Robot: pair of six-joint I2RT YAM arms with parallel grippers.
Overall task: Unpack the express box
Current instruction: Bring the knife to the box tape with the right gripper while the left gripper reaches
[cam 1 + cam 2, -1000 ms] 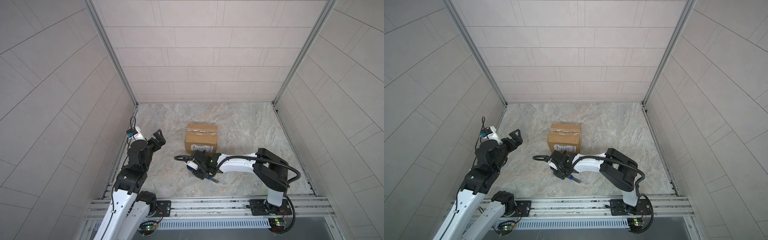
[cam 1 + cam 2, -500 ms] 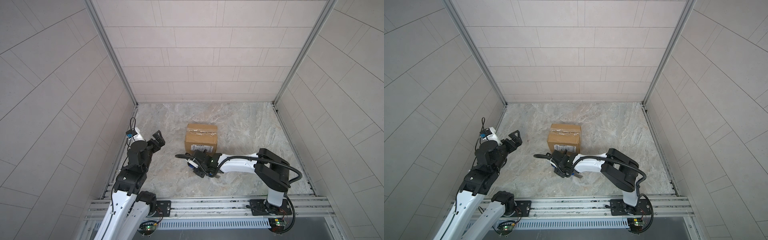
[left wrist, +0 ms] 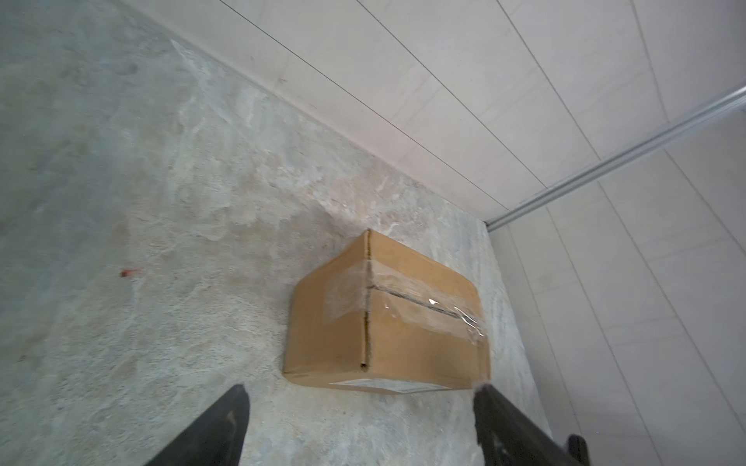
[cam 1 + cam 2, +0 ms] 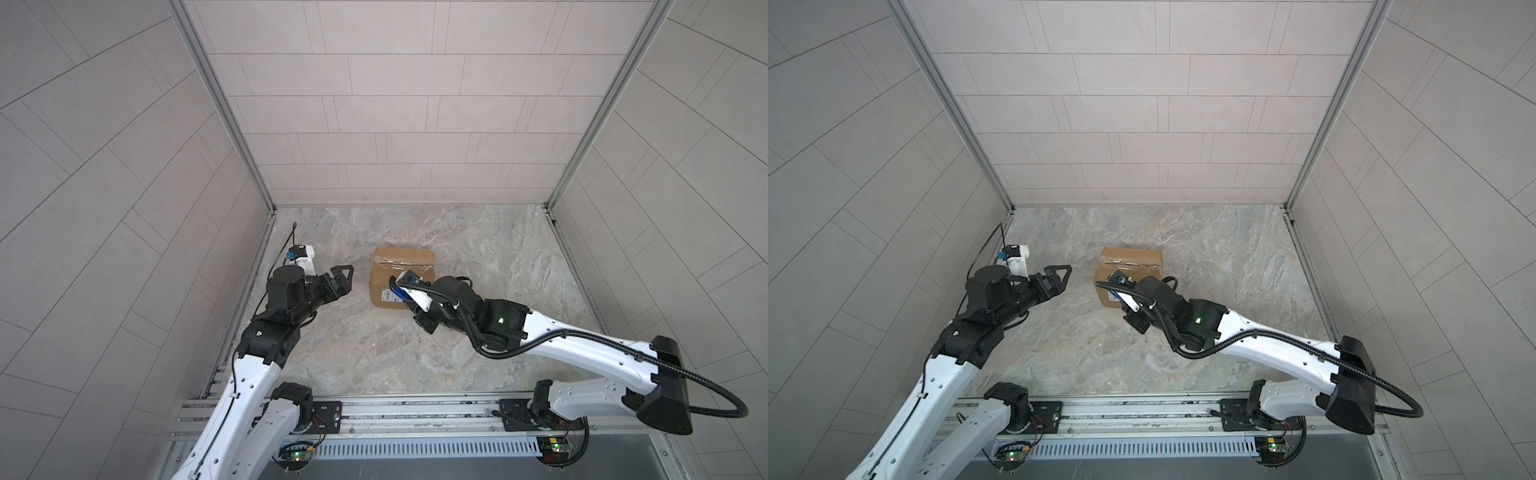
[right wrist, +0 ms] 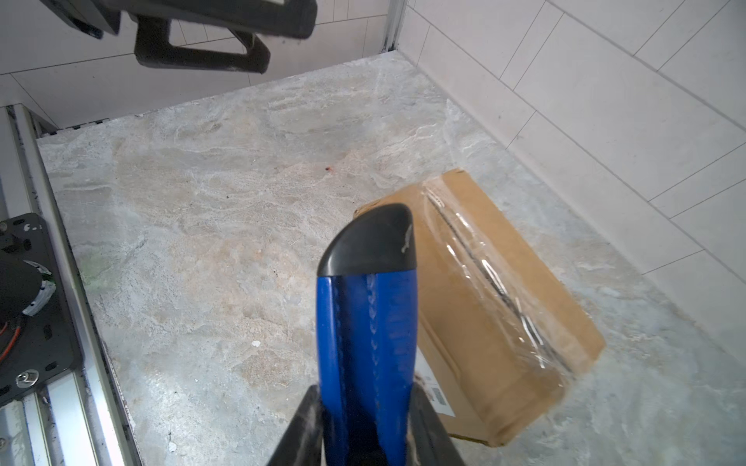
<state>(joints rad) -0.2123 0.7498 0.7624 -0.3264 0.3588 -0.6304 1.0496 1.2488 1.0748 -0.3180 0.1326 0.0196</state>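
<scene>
The box (image 4: pixel 384 282) was found on the table (image 4: pixel 374 357), about in the middle and toward the back wall. Its taped seam was turned up and its white label (image 3: pixel 387 385) was on the side that faced the arms. The flaps were closed, and the clear tape (image 3: pixel 424 300) appeared unbroken along the top. It was therefore judged that nothing could be taken out yet and that the tape had to be cut first.

The knife (image 5: pixel 365 322) was clamped between the jaws of the right gripper (image 5: pixel 365 435). It was gripped low on its blue handle, so that the black tip was left free and was pointed toward the box. This gripper was held just beside the label side of the box, probably so that the knife could be taken from there. Whether a blade was pushed out could not be told, and no contact between knife and box was seen.

The left gripper (image 4: pixel 347 280) was held to the left of the box, apart from it and above the table. Its jaws were set wide apart, with nothing between them, and were aimed at the short end of the box. Such a wide opening was judged to be meant for taking hold of the knife.
</scene>
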